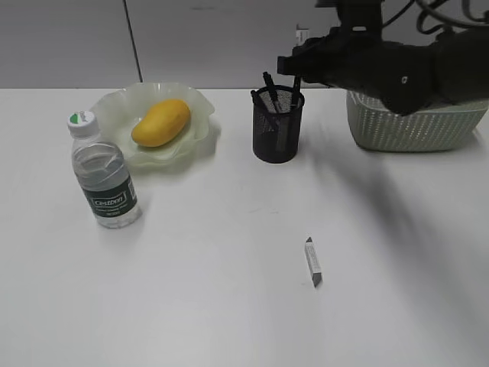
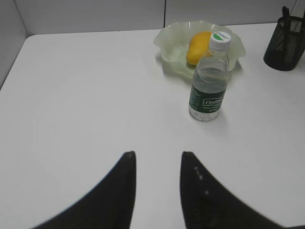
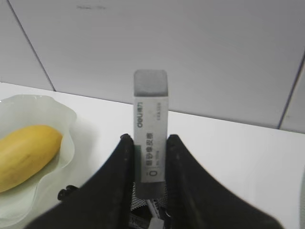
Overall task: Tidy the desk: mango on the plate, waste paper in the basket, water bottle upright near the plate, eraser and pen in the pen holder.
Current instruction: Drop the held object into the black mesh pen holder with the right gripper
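Standing upright at the left of the white tabletop is the water bottle, white cap on top and dark green label facing near, just beside the near-left rim of the plate. The mango lies inside that pale green ruffled plate, tilted with its far end toward the right. The left tool hovers over bare tabletop well near of the bottle, its two dark fingers apart with nothing between them. Right of the plate, toward the middle, stands the black mesh pen holder, with dark pens sticking up out of it. Near of it, well apart and alone on the tabletop, lies a small grey-and-white stick-shaped object, pointing roughly near to far; I cannot tell what it is. Above the pen holder hangs the right tool, clamped on the eraser, which stands upright between the fingers, its grey end topmost and its white printed sleeve showing, directly over the mouth of the holder. At the far right sits the sage-green basket, partly hidden behind the dark bulk of the right arm; its contents are out of sight.
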Motion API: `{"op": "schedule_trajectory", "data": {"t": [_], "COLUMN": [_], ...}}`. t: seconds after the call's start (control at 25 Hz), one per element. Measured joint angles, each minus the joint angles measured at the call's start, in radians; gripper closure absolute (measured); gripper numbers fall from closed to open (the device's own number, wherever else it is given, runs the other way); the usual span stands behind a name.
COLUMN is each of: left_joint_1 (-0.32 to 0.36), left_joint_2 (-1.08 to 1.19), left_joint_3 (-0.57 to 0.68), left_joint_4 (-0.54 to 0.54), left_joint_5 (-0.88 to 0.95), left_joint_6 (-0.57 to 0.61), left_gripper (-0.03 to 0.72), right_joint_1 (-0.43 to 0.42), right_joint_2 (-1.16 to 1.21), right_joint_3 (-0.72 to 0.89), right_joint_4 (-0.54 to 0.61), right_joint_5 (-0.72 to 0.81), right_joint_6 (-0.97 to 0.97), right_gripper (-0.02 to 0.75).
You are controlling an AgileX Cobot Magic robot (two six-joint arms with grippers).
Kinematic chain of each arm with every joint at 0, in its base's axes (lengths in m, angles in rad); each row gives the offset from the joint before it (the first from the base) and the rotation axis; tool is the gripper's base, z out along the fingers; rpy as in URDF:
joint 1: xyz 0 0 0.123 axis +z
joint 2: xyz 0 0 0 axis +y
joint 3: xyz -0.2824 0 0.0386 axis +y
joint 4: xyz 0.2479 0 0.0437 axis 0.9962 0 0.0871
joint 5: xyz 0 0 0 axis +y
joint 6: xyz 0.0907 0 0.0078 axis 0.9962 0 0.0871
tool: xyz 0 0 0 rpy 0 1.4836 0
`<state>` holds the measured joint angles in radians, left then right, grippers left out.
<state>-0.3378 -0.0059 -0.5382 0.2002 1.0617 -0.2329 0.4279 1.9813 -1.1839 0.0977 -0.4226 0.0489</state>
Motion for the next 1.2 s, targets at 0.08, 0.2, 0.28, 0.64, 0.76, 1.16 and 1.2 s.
{"op": "schedule_trajectory", "data": {"t": [0.08,0.2,0.28,0.64,0.76,1.16,1.2], "left_joint_1": [0.000,0.000,0.000,0.000,0.000,0.000,0.000], "left_joint_2": [0.000,0.000,0.000,0.000,0.000,0.000,0.000], "left_joint_3": [0.000,0.000,0.000,0.000,0.000,0.000,0.000], "left_joint_4": [0.000,0.000,0.000,0.000,0.000,0.000,0.000], "left_joint_5": [0.000,0.000,0.000,0.000,0.000,0.000,0.000], "left_joint_6": [0.000,0.000,0.000,0.000,0.000,0.000,0.000], "left_gripper": [0.451,0.451,0.451,0.451,0.451,0.451,0.451], "right_joint_1": [0.000,0.000,0.000,0.001,0.001,0.001,0.001], "right_joint_2": [0.052,0.119,0.154,0.175,0.144,-0.313,-0.374], "right_joint_3": [-0.029,-0.067,-0.083,-0.086,-0.086,0.012,0.054], "right_joint_4": [-0.061,-0.098,-0.113,-0.143,-0.173,-0.291,-0.292], "right_joint_5": [-0.032,-0.072,-0.083,-0.052,0.000,0.813,0.915], "right_joint_6": [0.056,0.094,0.099,0.110,0.136,0.101,0.096], "right_gripper": [0.567,0.567,0.567,0.346,0.285,0.303,0.314]}}
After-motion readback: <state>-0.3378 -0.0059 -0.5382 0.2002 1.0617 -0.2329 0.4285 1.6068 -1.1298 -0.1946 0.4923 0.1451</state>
